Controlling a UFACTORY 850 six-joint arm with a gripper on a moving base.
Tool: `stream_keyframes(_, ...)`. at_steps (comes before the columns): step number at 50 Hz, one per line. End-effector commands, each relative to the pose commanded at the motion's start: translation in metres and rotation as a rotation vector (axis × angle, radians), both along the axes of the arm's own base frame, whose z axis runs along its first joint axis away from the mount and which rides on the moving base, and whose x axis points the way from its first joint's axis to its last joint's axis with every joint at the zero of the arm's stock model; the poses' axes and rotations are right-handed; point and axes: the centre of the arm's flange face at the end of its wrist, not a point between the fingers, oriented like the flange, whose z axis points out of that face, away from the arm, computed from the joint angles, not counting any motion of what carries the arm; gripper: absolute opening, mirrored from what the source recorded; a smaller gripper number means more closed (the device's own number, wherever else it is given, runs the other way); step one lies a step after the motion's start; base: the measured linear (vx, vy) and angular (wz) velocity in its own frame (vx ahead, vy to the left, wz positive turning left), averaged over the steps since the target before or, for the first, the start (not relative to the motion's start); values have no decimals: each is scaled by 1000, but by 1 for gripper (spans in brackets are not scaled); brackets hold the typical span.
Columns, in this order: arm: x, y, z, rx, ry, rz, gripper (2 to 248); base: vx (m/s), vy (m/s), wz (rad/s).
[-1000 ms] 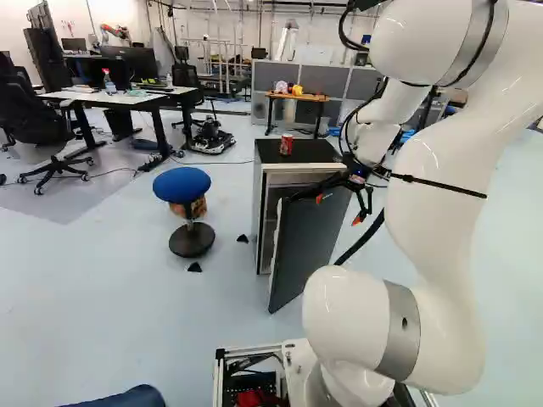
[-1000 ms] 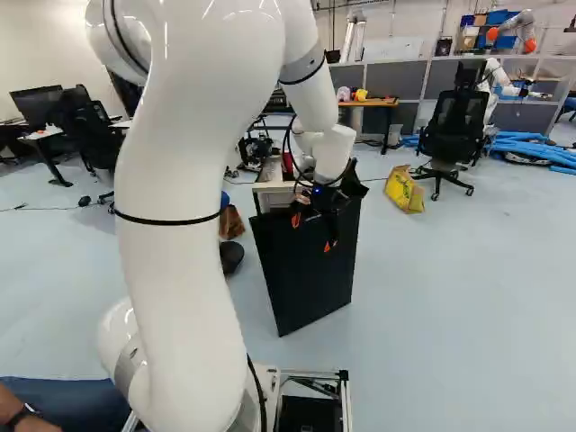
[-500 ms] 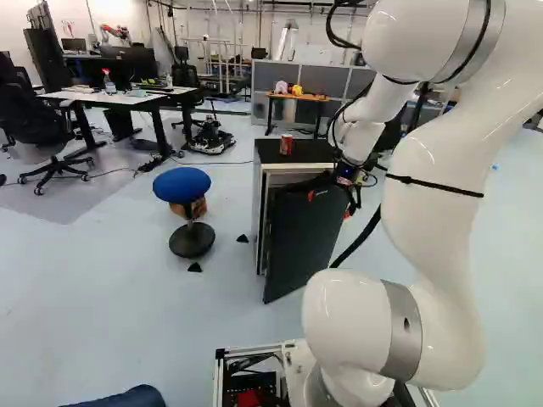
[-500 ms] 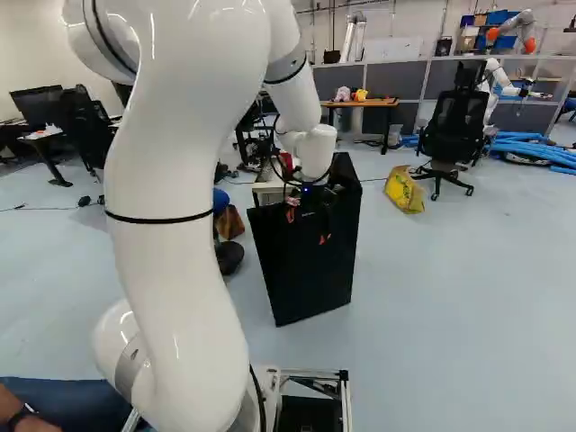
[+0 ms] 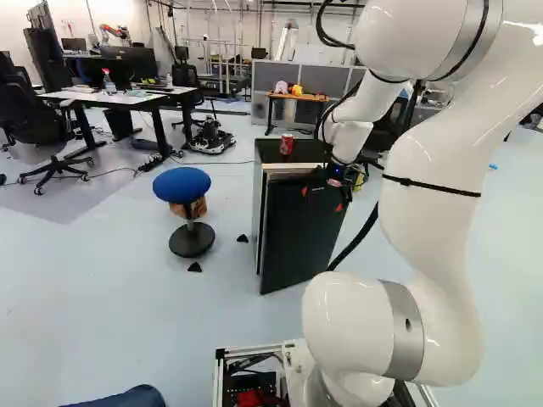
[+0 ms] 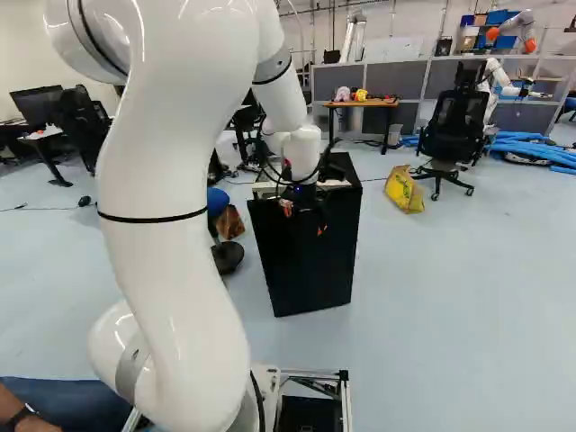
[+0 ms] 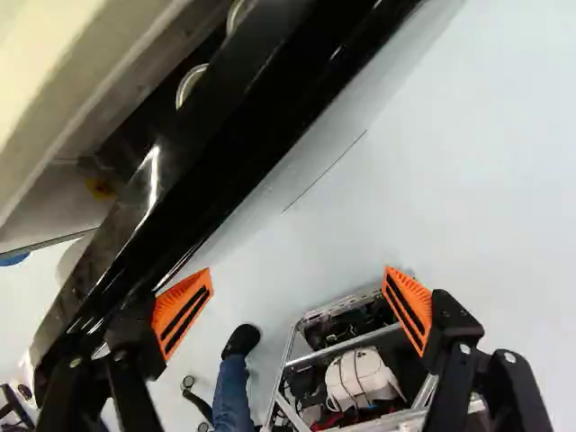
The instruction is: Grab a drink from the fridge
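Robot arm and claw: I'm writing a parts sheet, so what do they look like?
The arm is glossy white, with smooth rounded links and grey bands at joints. A thin black strap circles one link, and black cables loop near the wrist. The claw is black, with two fingers carrying orange, black-striped pads.

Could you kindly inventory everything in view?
Small boxy fridge: one, grey, black top, ahead.
Metal drink can: one, red, atop the fridge.
Flat fridge door: one, black, ajar.
Round stool: one, blue, beside the fridge.
Desk: at least one, white, beyond the stool.
Wheeled chairs: at least two, black, far off.
Wooden table: one, brown, beyond the fridge.
Limp bag: one, yellow, right base view.
Long tubes: several, blue, by a chair.
Jointed arm: one, white, both base views.
Two-fingered gripper: one, black, open, at the door.
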Motion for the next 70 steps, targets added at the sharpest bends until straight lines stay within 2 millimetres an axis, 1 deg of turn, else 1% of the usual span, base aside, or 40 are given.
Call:
stream_keyframes(9,6,5,1,-37,-62,4,247,0,0,0)
stream_keyframes(25,16,0,5,-104,-178,-16,247,0,0,0)
stream_keyframes(40,16,4,5,-103,-177,-10,247,0,0,0)
stream_keyframes(54,15,17,5,-104,-175,21,247,0,0,0)
stream_keyframes(70,9,39,5,-134,-164,121,247,0,0,0)
